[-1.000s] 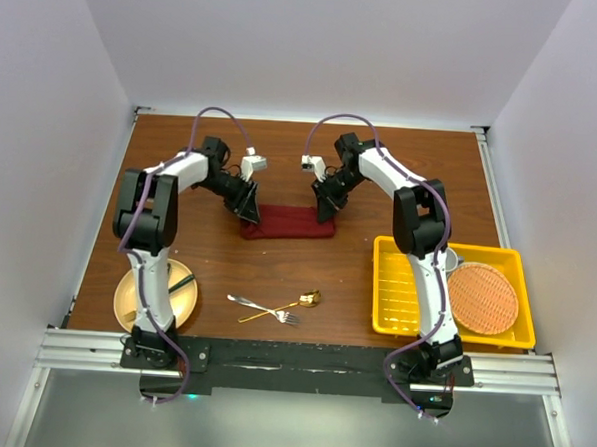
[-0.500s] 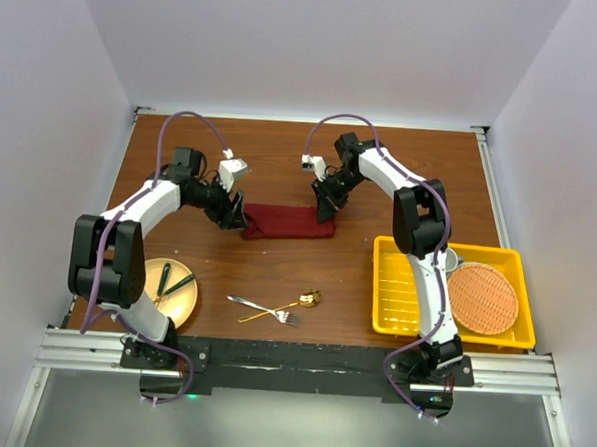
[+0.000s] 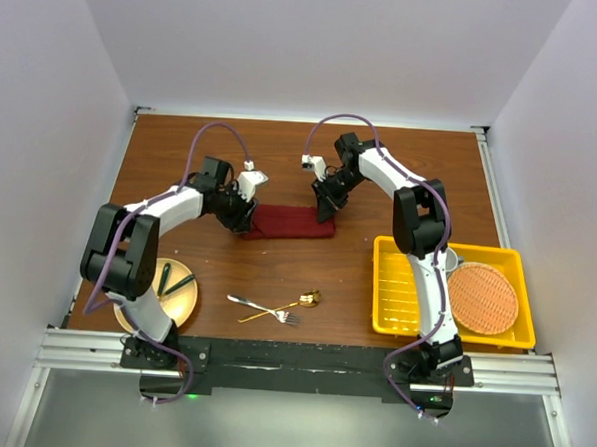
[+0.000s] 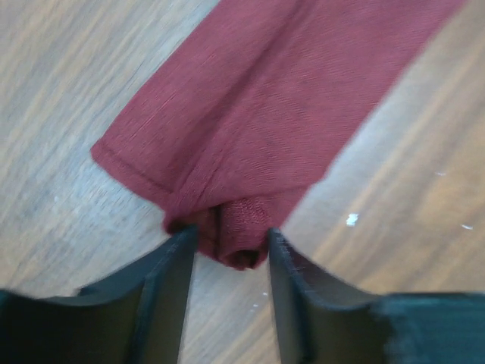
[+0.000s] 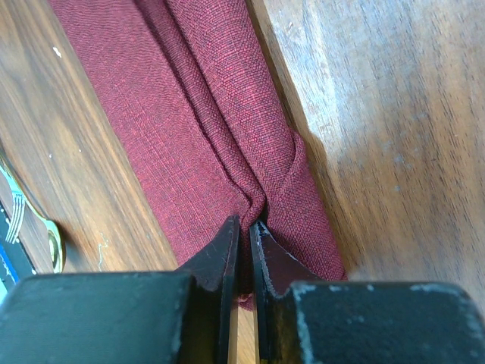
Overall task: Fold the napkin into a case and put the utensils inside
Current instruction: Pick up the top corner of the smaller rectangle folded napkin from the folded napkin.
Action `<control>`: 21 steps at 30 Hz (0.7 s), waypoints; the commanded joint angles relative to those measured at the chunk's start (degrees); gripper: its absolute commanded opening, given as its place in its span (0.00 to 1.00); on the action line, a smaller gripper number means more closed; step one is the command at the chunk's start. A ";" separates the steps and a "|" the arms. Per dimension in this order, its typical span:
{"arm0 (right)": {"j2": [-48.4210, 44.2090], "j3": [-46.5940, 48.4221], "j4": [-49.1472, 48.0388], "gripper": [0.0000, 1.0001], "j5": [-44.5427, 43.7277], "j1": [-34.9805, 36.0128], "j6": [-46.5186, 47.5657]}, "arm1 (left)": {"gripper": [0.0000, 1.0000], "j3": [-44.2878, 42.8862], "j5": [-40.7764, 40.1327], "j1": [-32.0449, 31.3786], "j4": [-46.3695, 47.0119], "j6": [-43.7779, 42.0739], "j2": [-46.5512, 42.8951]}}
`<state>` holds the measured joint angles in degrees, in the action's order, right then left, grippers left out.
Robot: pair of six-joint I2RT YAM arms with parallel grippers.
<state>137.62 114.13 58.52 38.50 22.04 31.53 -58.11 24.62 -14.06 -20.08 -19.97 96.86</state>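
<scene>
The maroon napkin [image 3: 290, 223] lies on the table as a narrow folded strip, the case. My left gripper [image 3: 243, 217] is at its left end. In the left wrist view the left gripper [image 4: 231, 235] is partly open around the bunched end fold of the napkin [image 4: 258, 114]. My right gripper [image 3: 326, 211] is at the right end. In the right wrist view the right gripper [image 5: 244, 221] is shut on a thin ridge of the napkin [image 5: 189, 114]. The silver fork [image 3: 246, 303] and gold spoon [image 3: 305, 300] lie crossed near the front, away from both grippers.
A yellow tray [image 3: 400, 289] at the right holds the round orange woven mat [image 3: 482, 296]. A tan plate [image 3: 132, 305] with dark green-handled cutlery [image 3: 175, 281] sits at the front left, partly under the left arm.
The left arm swung its elbow out to the left, then partly back, with its gripper staying at the napkin's left end. The right arm and the napkin have not moved.
</scene>
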 commanded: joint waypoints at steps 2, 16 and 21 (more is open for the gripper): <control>2.65 -1.19 -1.66 0.00 -6.42 -0.24 2.92 | 0.36 -4.47 -5.11 1.76 2.50 3.53 4.73; 1.86 -2.68 -2.71 0.00 -7.65 -0.24 4.86 | 0.21 -8.78 3.05 6.50 -1.19 9.68 12.39; 1.86 -1.98 -2.53 0.00 -7.39 -0.16 5.12 | 0.51 -7.97 18.34 13.45 1.09 1.82 2.47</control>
<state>137.60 113.84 58.37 38.54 22.04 32.99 -65.36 31.22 -5.54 -19.44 -11.73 106.61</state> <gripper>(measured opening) 0.090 0.460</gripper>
